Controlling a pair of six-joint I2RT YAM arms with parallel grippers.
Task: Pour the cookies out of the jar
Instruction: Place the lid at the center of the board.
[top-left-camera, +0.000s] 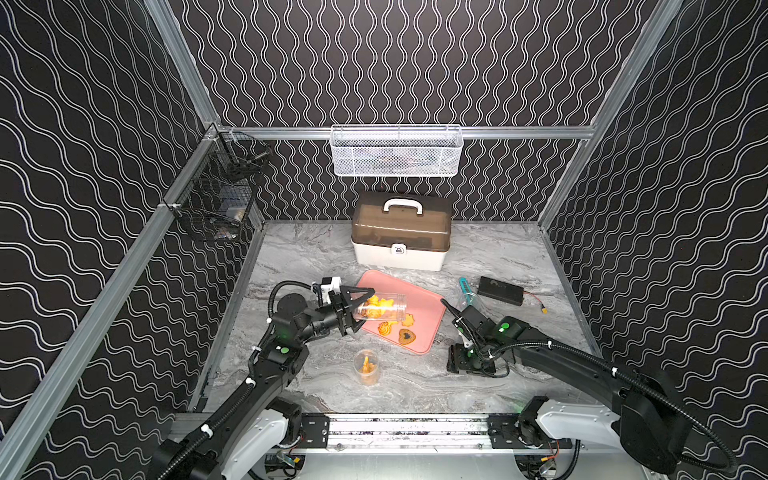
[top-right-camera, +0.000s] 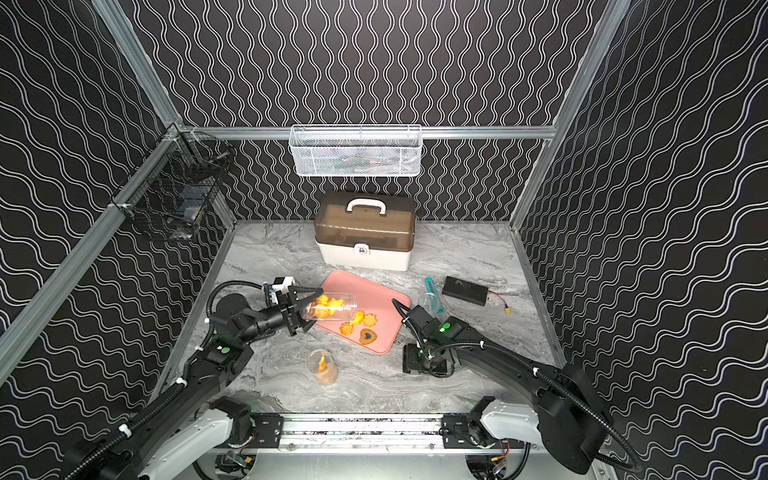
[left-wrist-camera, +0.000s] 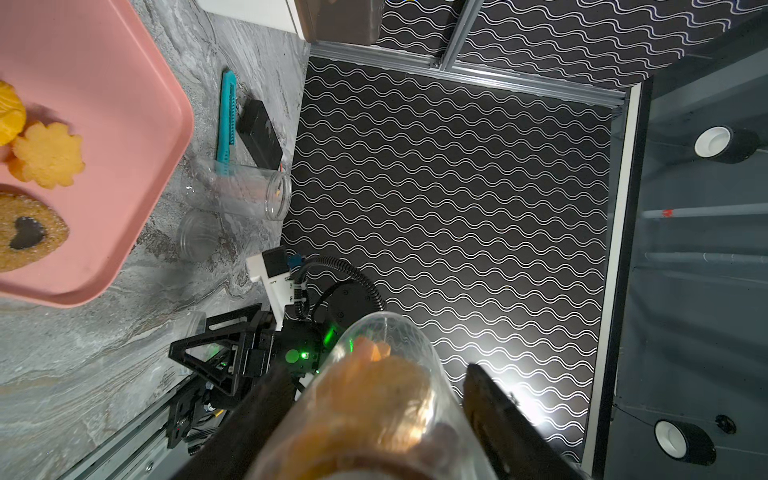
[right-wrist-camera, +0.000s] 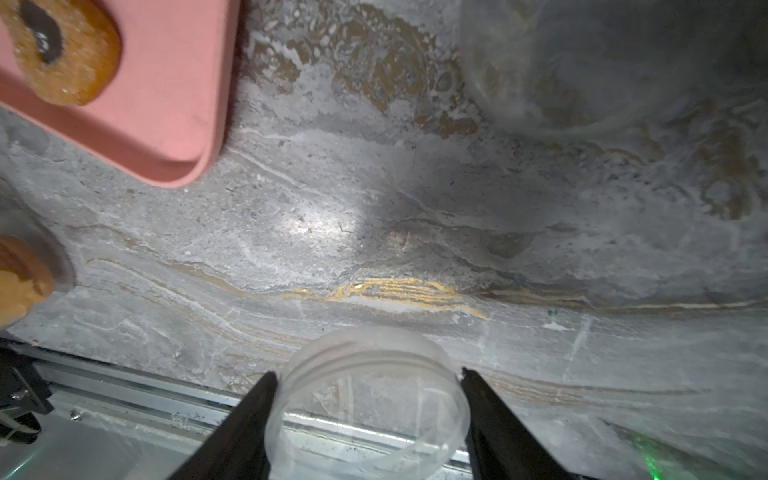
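In both top views my left gripper (top-left-camera: 360, 309) (top-right-camera: 313, 309) is shut on a clear jar (top-left-camera: 380, 307) (top-right-camera: 332, 307). The jar lies tilted almost level, its mouth over the pink tray (top-left-camera: 419, 291) (top-right-camera: 374, 286). Orange cookies (top-left-camera: 376, 305) still fill its gripped end, seen blurred in the left wrist view (left-wrist-camera: 365, 399). A swirl cookie (top-left-camera: 385, 328), a flower cookie (top-left-camera: 408, 320) (left-wrist-camera: 48, 156) and a brown heart cookie (top-left-camera: 406, 336) (right-wrist-camera: 62, 54) lie on the tray. My right gripper (top-left-camera: 457, 361) (right-wrist-camera: 368, 374) hangs low over the table right of the tray, shut on a clear lid (right-wrist-camera: 370, 399).
A second clear jar with cookies (top-left-camera: 366, 365) stands upright in front of the tray. An empty clear jar (left-wrist-camera: 249, 191), a teal tool (top-left-camera: 465, 286) and a black box (top-left-camera: 500, 291) lie to the right. A storage box (top-left-camera: 401, 232) stands behind, under a white basket (top-left-camera: 397, 151).
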